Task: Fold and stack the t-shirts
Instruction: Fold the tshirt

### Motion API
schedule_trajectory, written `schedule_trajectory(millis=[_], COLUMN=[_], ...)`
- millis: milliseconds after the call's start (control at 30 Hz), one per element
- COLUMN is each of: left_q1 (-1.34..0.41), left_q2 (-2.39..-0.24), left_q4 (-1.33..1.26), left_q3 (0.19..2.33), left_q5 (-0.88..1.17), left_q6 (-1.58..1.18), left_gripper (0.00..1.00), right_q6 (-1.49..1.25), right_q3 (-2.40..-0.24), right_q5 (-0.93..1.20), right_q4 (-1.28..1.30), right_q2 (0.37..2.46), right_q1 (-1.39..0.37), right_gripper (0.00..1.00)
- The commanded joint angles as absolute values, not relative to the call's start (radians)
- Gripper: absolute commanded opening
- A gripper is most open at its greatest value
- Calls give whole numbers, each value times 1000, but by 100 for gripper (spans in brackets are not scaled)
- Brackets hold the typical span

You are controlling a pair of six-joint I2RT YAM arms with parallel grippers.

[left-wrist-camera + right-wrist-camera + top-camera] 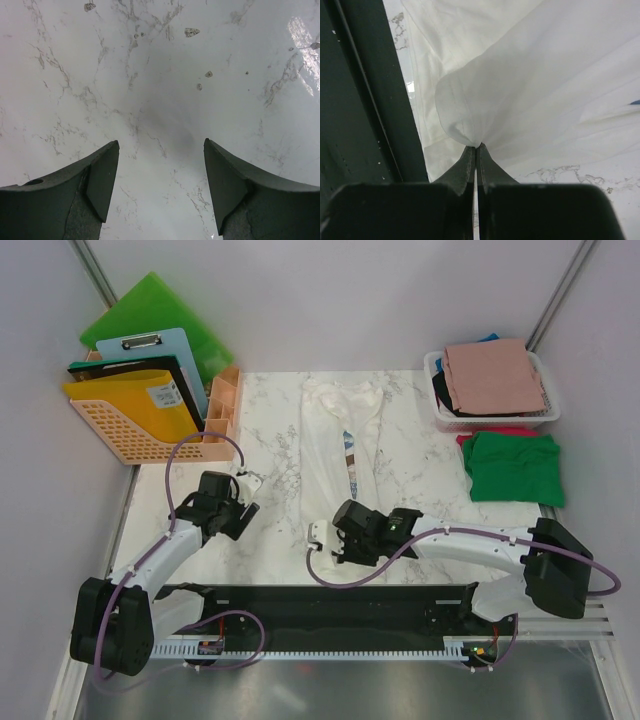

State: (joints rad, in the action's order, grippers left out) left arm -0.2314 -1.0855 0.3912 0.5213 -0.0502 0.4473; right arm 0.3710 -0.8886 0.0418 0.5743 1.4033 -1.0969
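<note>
A cream-white t-shirt [340,445] lies folded into a long strip down the middle of the marble table, a small blue-and-brown print on it. My right gripper [322,535] is at the strip's near end, shut on the hem; in the right wrist view the white cloth [520,85] bunches up from the pinched fingertips of the right gripper [477,146]. My left gripper [246,483] hovers left of the shirt, apart from it. In the left wrist view the left gripper [161,150] is open over bare marble. A folded green t-shirt [515,468] lies at the right with red cloth [497,431] under its far edge.
A white mesh basket [545,410] at the back right holds a dusty-pink t-shirt [494,376] over black and blue cloth. A peach rack [120,435] with clipboards and green folder boards [160,315] stands at the back left. A black rail [320,602] runs along the near edge.
</note>
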Motion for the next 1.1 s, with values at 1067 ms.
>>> schedule_trajectory(millis=[1067], left_q1=[-229], left_q2=[-1063], left_q4=[336], left_q3=[541], left_q5=[-130], left_q6=[471], left_gripper=[77], right_q6=[380], right_q3=[-1235], right_q5=[38], right_q4=[448], right_q2=[1675], right_q1=[-1282], right_gripper=[0])
